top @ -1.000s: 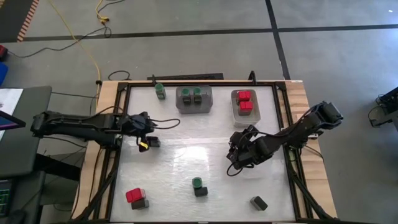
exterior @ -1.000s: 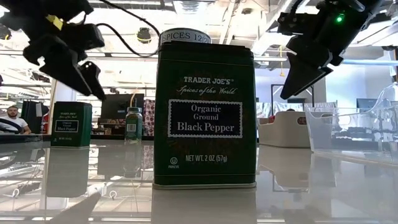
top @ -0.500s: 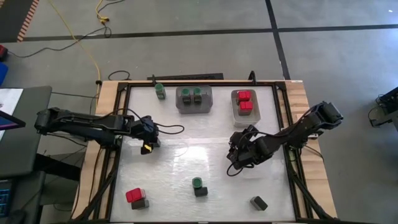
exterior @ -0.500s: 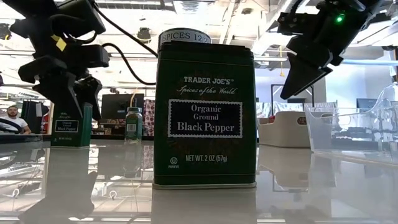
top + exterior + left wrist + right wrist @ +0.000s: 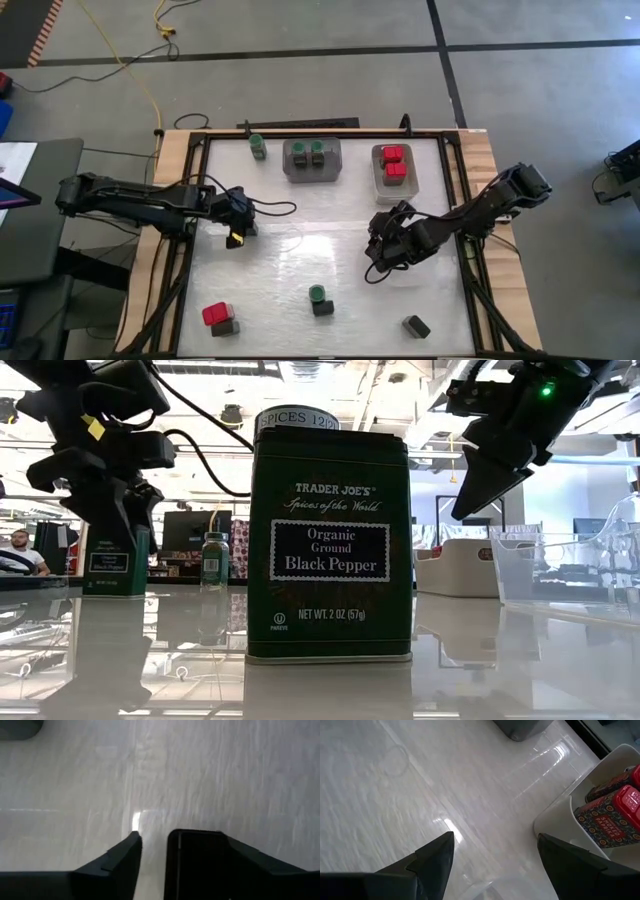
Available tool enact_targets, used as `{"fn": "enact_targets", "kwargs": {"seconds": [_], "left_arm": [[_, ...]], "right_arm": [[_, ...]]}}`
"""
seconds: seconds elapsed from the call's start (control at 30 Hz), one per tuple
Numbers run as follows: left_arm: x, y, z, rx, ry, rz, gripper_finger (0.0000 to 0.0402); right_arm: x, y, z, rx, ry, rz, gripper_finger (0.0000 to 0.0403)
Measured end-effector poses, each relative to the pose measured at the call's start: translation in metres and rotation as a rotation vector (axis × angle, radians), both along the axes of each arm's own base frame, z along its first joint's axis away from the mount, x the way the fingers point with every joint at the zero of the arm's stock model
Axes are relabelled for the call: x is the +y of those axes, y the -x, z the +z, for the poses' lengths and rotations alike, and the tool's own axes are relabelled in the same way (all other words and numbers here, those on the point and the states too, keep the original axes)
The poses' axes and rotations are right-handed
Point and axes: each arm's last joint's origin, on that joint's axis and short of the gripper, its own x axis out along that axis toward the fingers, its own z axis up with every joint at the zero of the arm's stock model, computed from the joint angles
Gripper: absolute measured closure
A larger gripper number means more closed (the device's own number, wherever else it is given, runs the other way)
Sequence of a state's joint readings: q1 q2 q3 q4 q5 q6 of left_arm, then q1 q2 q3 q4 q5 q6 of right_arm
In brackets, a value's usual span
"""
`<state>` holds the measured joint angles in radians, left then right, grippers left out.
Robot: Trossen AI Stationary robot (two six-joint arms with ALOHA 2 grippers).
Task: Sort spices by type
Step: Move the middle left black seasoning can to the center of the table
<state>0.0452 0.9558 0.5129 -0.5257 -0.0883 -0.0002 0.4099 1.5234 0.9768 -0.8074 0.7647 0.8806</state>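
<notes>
Table [image 5: 300,270] glare; L fingers [image 5: 128,510] hide pepper tin [image 5: 113,565] top.

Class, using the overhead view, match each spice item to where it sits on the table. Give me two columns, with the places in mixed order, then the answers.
Things:
1. pair of green-lidded jars
2. pair of red-topped boxes
3. single red-topped box
4. lone dark tin

Places:
A. in the clear tray
B. in the grey tray
C. by itself, towards the bottom right of the picture
D. against a dark block, bottom left of the picture

Pairs: 1-B, 2-A, 3-D, 4-C
</notes>
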Motion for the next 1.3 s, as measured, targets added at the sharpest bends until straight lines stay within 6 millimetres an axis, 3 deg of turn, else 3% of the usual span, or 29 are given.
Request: {"fn": "enact_targets", "kwargs": {"seconds": [0.3, 0.63, 0.8, 1.0, 1.3], "left_arm": [[0.001, -0.002, 0.004, -0.01, -0.012, 0.01, 0.0283], [0.003, -0.03, 0.047, -0.13, -0.045, 0.026, 0.0284], [0.005, -0.073, 0.06, -0.111, -0.041, 0.036, 0.0284], [0.007, -0.144, 0.076, -0.137, -0.018, -0.017, 0.0284], [-0.007, -0.238, 0.066, -0.134, -0.019, -0.196, 0.0284]], "right_arm": [[0.0, 0.0, 0.0, 0.007, 0.006, 0.01, 0.0088], [0.0, 0.0, 0.0, 0.008, 0.006, 0.011, 0.0088], [0.0, 0.0, 0.0, 0.008, 0.006, 0.011, 0.0088], [0.001, 0.002, 0.001, 0.017, 0.007, 0.014, 0.0088], [0.014, 0.035, 0.011, 0.023, -0.016, -0.065, 0.0088]]}}
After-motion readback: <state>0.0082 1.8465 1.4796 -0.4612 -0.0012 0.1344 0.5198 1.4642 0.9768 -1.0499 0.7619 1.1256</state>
